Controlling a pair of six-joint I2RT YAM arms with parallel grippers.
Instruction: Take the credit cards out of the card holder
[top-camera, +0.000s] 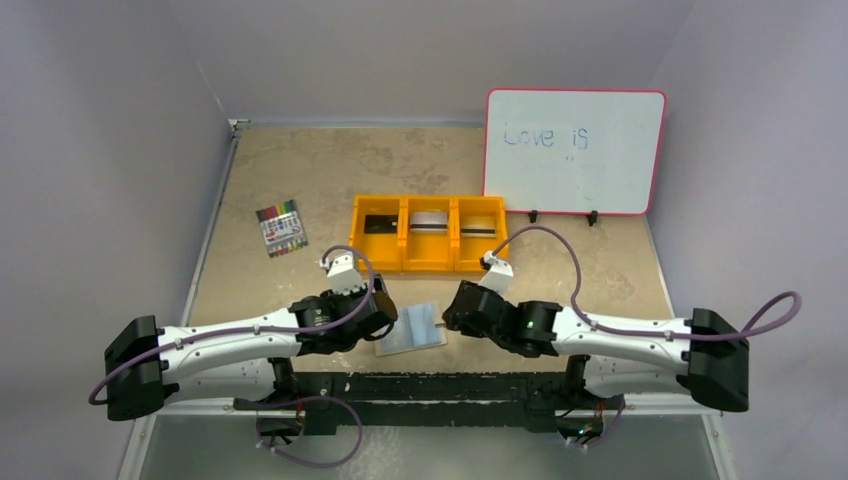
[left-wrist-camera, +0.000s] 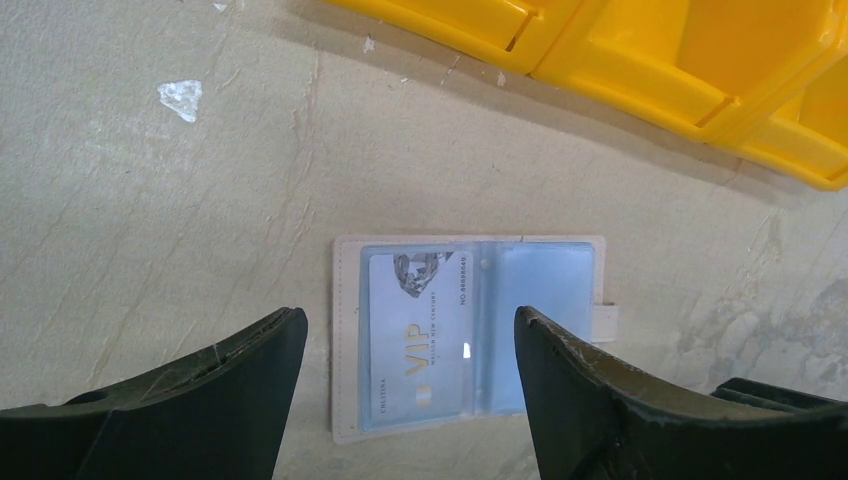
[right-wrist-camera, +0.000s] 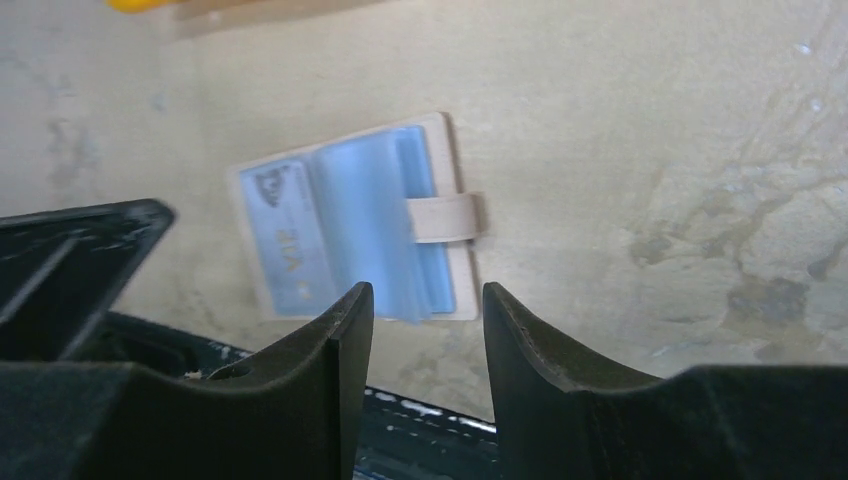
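Note:
The card holder (top-camera: 412, 328) lies open and flat on the table between my two grippers, light blue panels up. In the left wrist view the card holder (left-wrist-camera: 470, 330) shows a pale blue VIP card (left-wrist-camera: 420, 340) in its left sleeve, and its pale tab strap (left-wrist-camera: 606, 322) sticks out on the right. In the right wrist view the card holder (right-wrist-camera: 350, 225) has loose blue sleeves lifted slightly. My left gripper (left-wrist-camera: 410, 330) is open and empty, hovering over it. My right gripper (right-wrist-camera: 428, 300) is open and empty, just beside its right edge.
An orange three-compartment tray (top-camera: 428, 233) stands behind the card holder, with a card lying in each compartment. A pack of coloured markers (top-camera: 281, 228) lies at the left. A whiteboard (top-camera: 574, 151) stands at the back right.

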